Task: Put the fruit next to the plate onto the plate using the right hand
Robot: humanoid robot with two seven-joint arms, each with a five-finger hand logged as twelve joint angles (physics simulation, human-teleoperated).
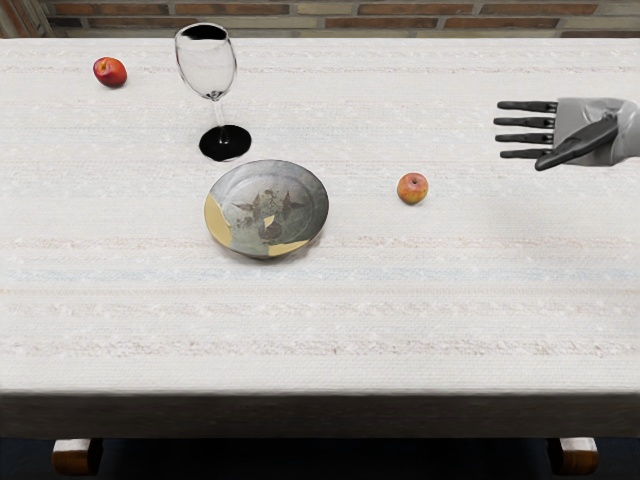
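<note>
Risk: the spread, empty right hand may nudge the apple at the plate's three o'clock, rolling it away.

wine glass standing on dark round foot, far side of worktop, left of centre. red apple at far left, well apart from glass. worktop pale, woven look, faint stripes. brick wall along top edge. wooden feet showing below front edge.
</note>
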